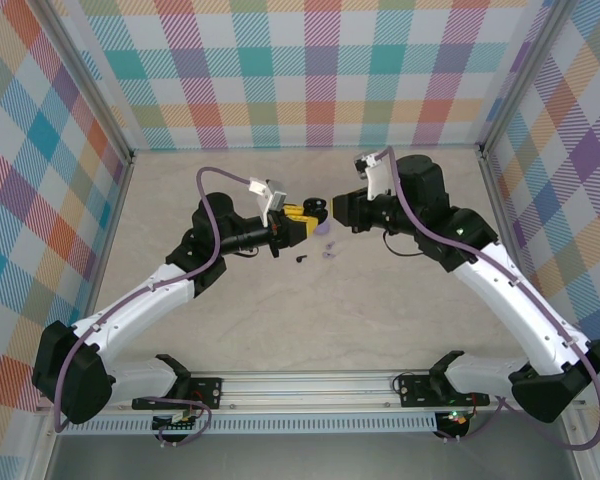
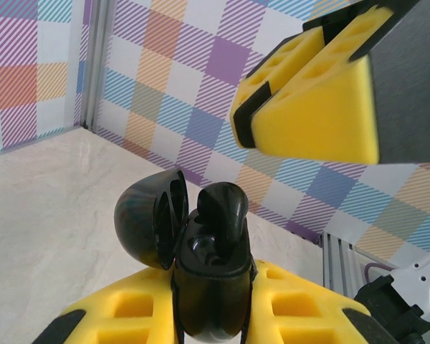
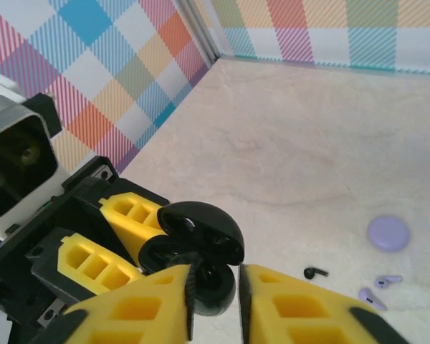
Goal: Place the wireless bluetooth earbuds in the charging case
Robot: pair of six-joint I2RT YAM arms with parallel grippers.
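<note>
2 lavender earbuds (image 3: pixel 388 280), 1 black earbud (image 3: pixel 315 272) lie near 1 lavender case (image 3: pixel 388 233).

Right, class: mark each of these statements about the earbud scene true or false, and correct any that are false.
1. The left tool grips the black charging case. True.
2. Its lid is shut. False: it stands open.
3. A black earbud lies on the table. True.
4. The right tool holds the lavender case. False: it lies on the table.
5. The lavender earbuds sit inside the black charging case. False: they lie on the table.
</note>
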